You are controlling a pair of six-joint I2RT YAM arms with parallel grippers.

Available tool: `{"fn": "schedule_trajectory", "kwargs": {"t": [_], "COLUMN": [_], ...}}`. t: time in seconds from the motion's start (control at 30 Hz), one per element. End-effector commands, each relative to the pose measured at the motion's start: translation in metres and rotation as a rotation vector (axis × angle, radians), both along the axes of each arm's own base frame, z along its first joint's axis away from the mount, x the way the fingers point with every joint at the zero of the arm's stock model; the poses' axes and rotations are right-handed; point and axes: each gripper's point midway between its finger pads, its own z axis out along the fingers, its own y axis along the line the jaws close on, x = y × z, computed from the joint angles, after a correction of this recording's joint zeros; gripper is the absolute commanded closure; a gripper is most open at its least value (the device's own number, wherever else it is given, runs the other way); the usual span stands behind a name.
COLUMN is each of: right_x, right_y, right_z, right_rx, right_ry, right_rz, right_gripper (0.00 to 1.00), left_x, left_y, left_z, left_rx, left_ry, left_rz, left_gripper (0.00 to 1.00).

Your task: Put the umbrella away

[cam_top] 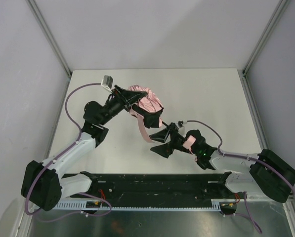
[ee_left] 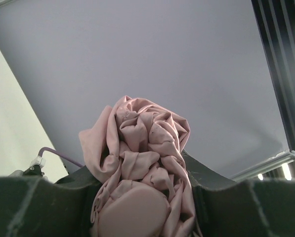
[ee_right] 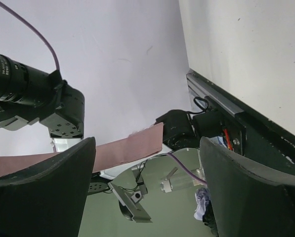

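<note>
Right gripper [cam_top: 159, 141], nearest the bases: jaws wide apart, nothing clamped. A pink strap [ee_right: 132, 145] ends loose in the gap between its fingers. The strap leads back to the umbrella [cam_top: 148, 100], a bundled pale pink mass left of centre over the table [cam_top: 221, 98]; it is held clear of the surface. Left gripper [ee_left: 142, 197]: clamped on the crumpled canopy fabric, folds bulging past both fingers

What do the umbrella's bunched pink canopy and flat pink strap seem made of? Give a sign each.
Pale pink bunched canopy: probably thin matte synthetic cloth; soft crumpled folds. Flat pink strap: likely the same cloth; matte, thin, curving band.
</note>
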Motion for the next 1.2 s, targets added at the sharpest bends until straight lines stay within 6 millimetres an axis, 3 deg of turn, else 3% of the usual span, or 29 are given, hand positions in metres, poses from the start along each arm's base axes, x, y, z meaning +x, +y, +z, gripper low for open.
{"fn": "schedule_trajectory", "kwargs": {"t": [0.0, 0.2, 0.37, 0.43, 0.53, 0.6, 0.63, 0.7, 0.87, 1.0, 1.17], "right_x": [0.002, -0.004, 0.005, 0.009, 0.016, 0.025, 0.031, 0.049, 0.109, 0.121, 0.130], "right_y": [0.002, 0.013, 0.020, 0.024, 0.029, 0.027, 0.025, 0.015, -0.001, 0.005, -0.014], "right_z": [0.030, 0.047, 0.058, 0.060, 0.060, 0.061, 0.061, 0.067, 0.081, 0.095, 0.115], "right_rx": [0.097, 0.177, 0.244, 0.266, 0.295, 0.314, 0.315, 0.317, 0.257, 0.319, 0.308], "right_ry": [-0.011, 0.026, 0.040, 0.038, 0.025, -0.025, -0.059, -0.207, -0.571, -0.690, -0.805], "right_rz": [-0.026, -0.050, -0.072, -0.069, -0.071, -0.088, -0.100, -0.138, -0.127, -0.045, -0.083], "right_gripper": [0.14, 0.24, 0.27, 0.34, 0.54, 0.83, 0.91, 0.98, 1.00, 1.00, 1.00], "left_x": [-0.009, -0.007, -0.010, -0.012, -0.014, -0.017, -0.018, -0.021, -0.039, -0.043, -0.043], "left_y": [0.006, 0.005, 0.004, 0.004, 0.002, 0.000, -0.001, -0.004, -0.029, -0.030, -0.014], "left_z": [0.043, 0.036, 0.035, 0.033, 0.029, 0.021, 0.015, -0.002, -0.067, -0.115, -0.173], "left_rx": [-0.062, -0.065, -0.069, -0.071, -0.076, -0.080, -0.081, -0.070, 0.089, 0.290, 0.506], "left_ry": [-0.141, -0.130, -0.126, -0.116, -0.091, -0.054, -0.026, 0.045, 0.297, 0.441, 0.571], "left_rz": [-0.002, -0.001, -0.013, -0.022, -0.039, -0.055, -0.067, -0.092, -0.194, -0.182, -0.095], "left_gripper": [1.00, 1.00, 1.00, 1.00, 1.00, 1.00, 1.00, 1.00, 1.00, 1.00, 1.00]}}
